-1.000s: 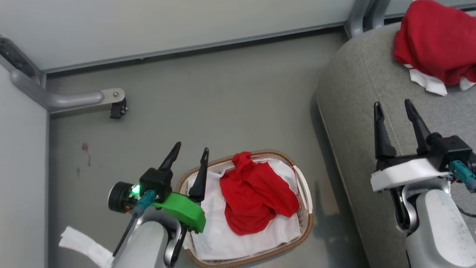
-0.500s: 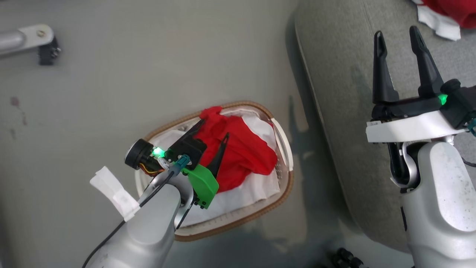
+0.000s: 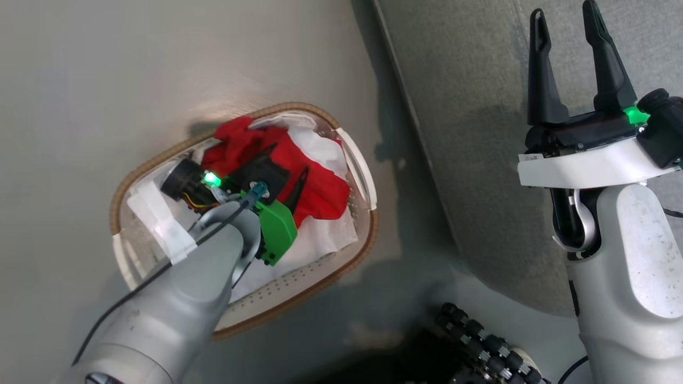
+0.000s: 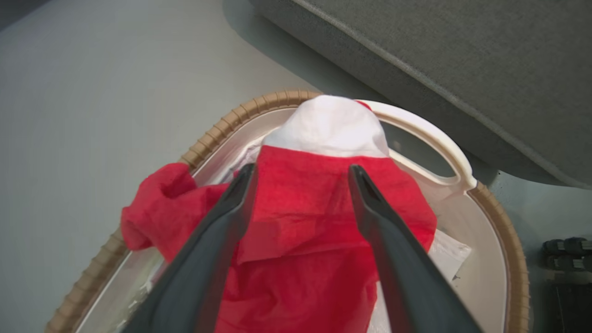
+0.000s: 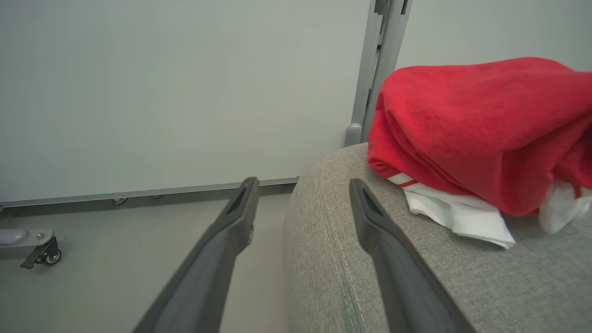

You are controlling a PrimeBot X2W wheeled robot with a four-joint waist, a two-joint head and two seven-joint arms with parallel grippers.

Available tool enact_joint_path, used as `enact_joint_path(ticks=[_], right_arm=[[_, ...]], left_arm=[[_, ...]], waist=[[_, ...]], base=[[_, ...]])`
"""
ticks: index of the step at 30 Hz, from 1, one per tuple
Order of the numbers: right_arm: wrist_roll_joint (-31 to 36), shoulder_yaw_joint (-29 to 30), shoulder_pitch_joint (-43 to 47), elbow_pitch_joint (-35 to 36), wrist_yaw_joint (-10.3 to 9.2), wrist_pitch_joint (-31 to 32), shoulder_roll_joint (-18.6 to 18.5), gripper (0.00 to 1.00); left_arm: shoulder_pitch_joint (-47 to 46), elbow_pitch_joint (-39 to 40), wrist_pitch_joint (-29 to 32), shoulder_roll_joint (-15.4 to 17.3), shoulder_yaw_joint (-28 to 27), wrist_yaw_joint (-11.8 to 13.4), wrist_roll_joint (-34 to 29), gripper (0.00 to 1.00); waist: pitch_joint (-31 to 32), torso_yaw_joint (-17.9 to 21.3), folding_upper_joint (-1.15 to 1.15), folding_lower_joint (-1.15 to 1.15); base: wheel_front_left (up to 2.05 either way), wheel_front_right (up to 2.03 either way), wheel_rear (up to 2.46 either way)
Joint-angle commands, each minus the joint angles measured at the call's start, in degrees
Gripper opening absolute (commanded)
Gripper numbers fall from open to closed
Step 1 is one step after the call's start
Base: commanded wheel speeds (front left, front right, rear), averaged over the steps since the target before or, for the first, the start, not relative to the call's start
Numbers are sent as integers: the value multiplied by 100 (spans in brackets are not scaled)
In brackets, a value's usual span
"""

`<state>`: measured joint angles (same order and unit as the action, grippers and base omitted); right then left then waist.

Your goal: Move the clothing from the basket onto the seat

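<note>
The basket (image 3: pixel 126 180), white with a brown woven rim, stands on the floor left of the seat (image 3: pixel 469 106). Red clothing (image 3: pixel 320 186) lies crumpled in it on a white liner (image 3: pixel 325 234). My left gripper (image 3: pixel 286 162) is open above the red clothing in the basket, still coming down; the left wrist view shows a white hump (image 4: pixel 330 125) just beyond the gripper (image 4: pixel 301 169). My right gripper (image 3: pixel 563 13) hovers open above the seat (image 5: pixel 416 277), holding nothing. Another red garment (image 5: pixel 476 125) with white trim (image 5: pixel 458 212) rests on the seat.
The basket's handle slot (image 4: pixel 430 152) faces the seat's front edge (image 4: pixel 462 60), a narrow strip of floor between them. Black ribbed parts of my base (image 3: pixel 480 341) show at the bottom. A pale wall, a metal post (image 5: pixel 377 69) and a caster foot (image 5: pixel 44 252) stand beyond.
The head camera has tilted down and the whole picture has shifted. My left gripper has gone from beside the basket's rim down to over the red clothing. The right gripper stays open.
</note>
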<state>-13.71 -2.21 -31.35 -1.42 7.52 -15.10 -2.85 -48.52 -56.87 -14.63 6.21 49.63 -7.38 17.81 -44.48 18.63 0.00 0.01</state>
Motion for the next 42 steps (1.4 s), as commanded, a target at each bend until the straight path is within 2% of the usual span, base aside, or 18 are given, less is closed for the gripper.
enact_joint_path(ticks=[1,14,18,24,32,33,34,35,36,37,42], right_arm=[[-45,-20,-88,37,-6,-10,-8,100],[-199,-124,-118,145,-7,-10,-9,100],[-248,-151,-92,144,-6,-10,-9,100],[-328,-184,-110,146,-6,-10,-9,100],[-395,-198,-122,164,-6,-10,-10,100],[-402,-198,-127,165,-6,-10,-10,100],[-406,-199,-132,164,-6,-10,-9,100],[-410,-196,-136,164,-6,-10,-9,100],[-413,-191,-136,161,-7,-10,-9,100],[-411,-181,-133,154,-6,-10,-10,100],[-383,-116,-106,99,-6,-10,-10,100]], left_arm=[[-182,-76,33,74,47,-20,57,100],[-874,-815,718,178,556,-21,521,100],[-934,-1044,971,167,666,-21,547,100],[-976,-1169,909,121,764,-21,588,100],[-1031,-1468,1405,147,914,52,604,100],[-1015,-1500,1503,145,908,77,628,85],[-1004,-1518,1571,147,903,95,638,64],[-984,-1533,1644,143,906,83,662,28],[-964,-1539,1680,136,908,75,679,9],[-937,-1547,1700,127,903,65,703,0],[-788,-1520,1629,70,958,34,785,0]], waist=[[-341,340,0,-1],[-602,576,0,-1],[-639,598,0,-1],[-683,642,0,-1],[-754,717,0,-1],[-761,723,0,-1],[-765,727,0,-1],[-766,729,0,-1],[-764,728,0,-1],[-759,723,0,-1],[-655,658,0,-1]], base=[[0,0,0],[0,0,0],[0,0,0],[0,0,0],[0,0,0],[0,0,0],[0,0,0],[0,0,0],[0,0,0],[0,0,0],[0,0,0]])
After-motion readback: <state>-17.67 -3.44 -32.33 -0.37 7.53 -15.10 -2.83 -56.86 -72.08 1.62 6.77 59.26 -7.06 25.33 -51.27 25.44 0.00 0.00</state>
